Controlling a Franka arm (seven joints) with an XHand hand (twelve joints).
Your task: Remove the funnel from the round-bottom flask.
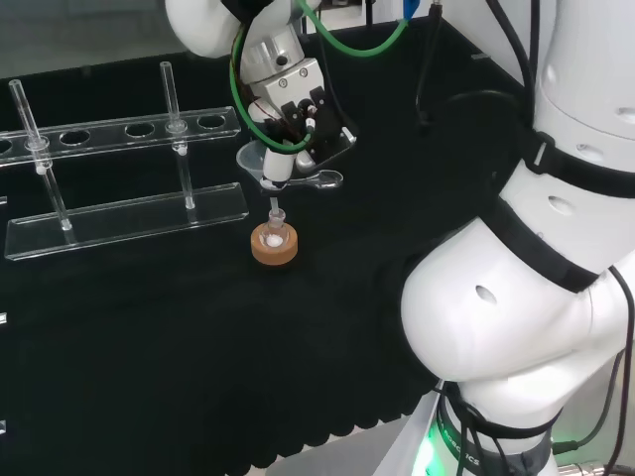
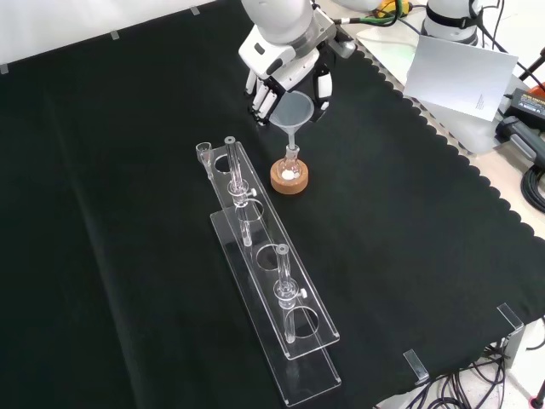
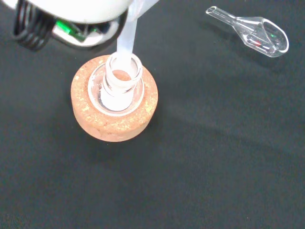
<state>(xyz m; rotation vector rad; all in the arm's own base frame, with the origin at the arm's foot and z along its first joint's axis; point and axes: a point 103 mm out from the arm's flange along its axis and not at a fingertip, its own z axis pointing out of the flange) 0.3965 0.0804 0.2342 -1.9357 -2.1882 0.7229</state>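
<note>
Above the black-clothed desk, the funnel is held by the hand's curled fingers, its stem over the round-bottom flask.

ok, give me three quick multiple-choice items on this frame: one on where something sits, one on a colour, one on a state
1. Where does the flask stand?
A. in the clear rack
B. on the cork ring
C. flat on the cloth

2. What colour is the cloth on the bench?
A. black
B. white
C. green

3. What is the hand doing with the funnel?
A. resting open beside it
B. pressing it flat on the cloth
C. holding it by the cone, fingers curled round it

Key:
1 B, the wrist view shows the flask's neck rising from the middle of the cork ring.
2 A, the front view shows black cloth across the bench.
3 C, in the front view the fingers close on both sides of the cone, while the stem points down at the flask's neck.
</note>
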